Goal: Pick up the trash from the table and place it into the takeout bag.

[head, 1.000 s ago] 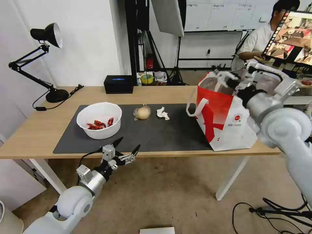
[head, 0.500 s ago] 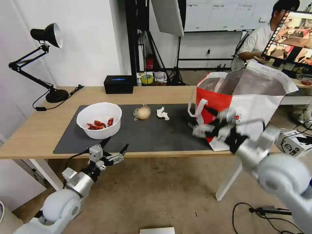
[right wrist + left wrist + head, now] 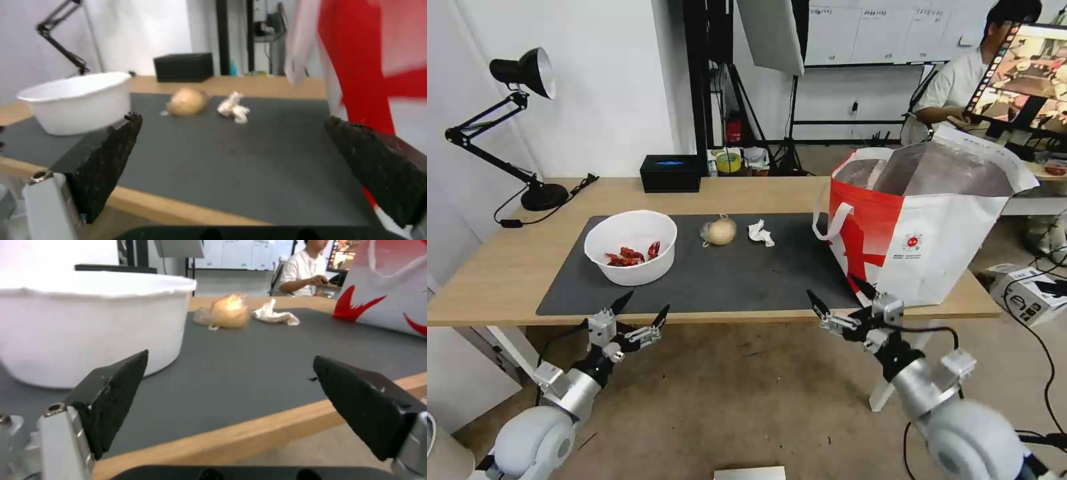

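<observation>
1. Head view: we note the desk (image 3: 507, 260) w/ a dark grey mat (image 3: 740, 273). On the mat, left to right: white bowl (image 3: 630, 247) holding red scraps (image 3: 627, 256), tan bundle (image 3: 719, 231), crumpled tissue (image 3: 760, 233). All three sit apart from one another.
2. Head view: takeout bag (image 3: 924, 230) stands upright at the desk's right end, mouth open, foil lining visible, partly on the mat's right edge.
3. Head view: left claw (image 3: 640, 313) is at the desk's front edge, in front of the bowl, fingers spread, empty. Right claw (image 3: 834, 300) is at the front edge just left of the bag's base, fingers spread, empty.
4. Head view: black box (image 3: 670, 173) at the desk's back edge; desk lamp (image 3: 527, 73) at the far left.
5. Left wrist view: we see the left claw (image 3: 229, 396) wide apart, nothing between the fingers. Bowl (image 3: 89, 323) is close ahead; bundle (image 3: 229, 311) and tissue (image 3: 273, 314) farther back; bag (image 3: 391, 290) to one side.
6. Right wrist view: right claw (image 3: 233, 160) wide apart, empty. Bowl (image 3: 80, 100), bundle (image 3: 186, 101), tissue (image 3: 233, 106) lie on the mat ahead; bag (image 3: 360, 63) near.
</observation>
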Motion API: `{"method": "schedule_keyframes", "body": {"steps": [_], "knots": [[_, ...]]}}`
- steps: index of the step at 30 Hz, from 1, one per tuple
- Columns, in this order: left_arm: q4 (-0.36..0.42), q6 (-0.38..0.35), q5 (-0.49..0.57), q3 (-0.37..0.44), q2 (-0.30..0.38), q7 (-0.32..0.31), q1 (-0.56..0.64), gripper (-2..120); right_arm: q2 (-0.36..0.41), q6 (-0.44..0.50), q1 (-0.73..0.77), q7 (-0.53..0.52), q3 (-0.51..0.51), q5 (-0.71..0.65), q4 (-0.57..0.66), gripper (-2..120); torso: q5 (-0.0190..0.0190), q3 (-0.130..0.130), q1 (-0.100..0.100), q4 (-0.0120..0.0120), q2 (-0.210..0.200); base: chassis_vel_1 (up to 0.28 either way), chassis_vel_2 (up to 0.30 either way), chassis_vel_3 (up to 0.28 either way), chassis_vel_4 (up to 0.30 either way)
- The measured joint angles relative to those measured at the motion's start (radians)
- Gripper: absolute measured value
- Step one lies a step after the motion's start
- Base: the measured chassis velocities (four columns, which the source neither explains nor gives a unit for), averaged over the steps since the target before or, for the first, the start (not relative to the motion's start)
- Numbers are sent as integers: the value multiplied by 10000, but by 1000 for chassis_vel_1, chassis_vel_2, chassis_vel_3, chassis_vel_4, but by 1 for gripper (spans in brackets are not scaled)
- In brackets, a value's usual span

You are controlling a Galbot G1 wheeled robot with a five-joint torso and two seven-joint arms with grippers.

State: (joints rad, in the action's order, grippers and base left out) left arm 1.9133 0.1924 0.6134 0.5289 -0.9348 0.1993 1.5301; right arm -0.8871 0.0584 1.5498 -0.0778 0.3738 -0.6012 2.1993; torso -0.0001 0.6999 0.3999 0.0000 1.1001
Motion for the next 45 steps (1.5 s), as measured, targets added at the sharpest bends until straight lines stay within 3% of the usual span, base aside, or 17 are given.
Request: {"method": "schedule_keyframes", "body": {"steps": [12,32,36,39,45], "knots": [[-290,415,-256,211,-367,-17,485,100,-935,392,58,-131,-872,378,-906,100,0,1,0,1,0,0,0,0,0],[-217,488,-415,342,-649,-18,710,100,-1244,368,-67,-148,-1290,636,-1187,100,0,1,0,0,0,0,0,0,0],[-59,488,-422,344,-695,-2,829,100,-1187,-284,-357,-595,-1531,680,-695,100,1,1,0,-1,-1,0,0,0,0],[102,471,-475,342,-732,2,835,100,-957,-1423,-1291,-958,-1844,263,-200,100,1,1,1,0,-1,0,0,0,0],[233,423,-537,270,-867,2,793,100,-443,-2256,-2974,-1282,-2627,-223,-438,100,2,3,2,0,-2,0,0,0,0]]}}
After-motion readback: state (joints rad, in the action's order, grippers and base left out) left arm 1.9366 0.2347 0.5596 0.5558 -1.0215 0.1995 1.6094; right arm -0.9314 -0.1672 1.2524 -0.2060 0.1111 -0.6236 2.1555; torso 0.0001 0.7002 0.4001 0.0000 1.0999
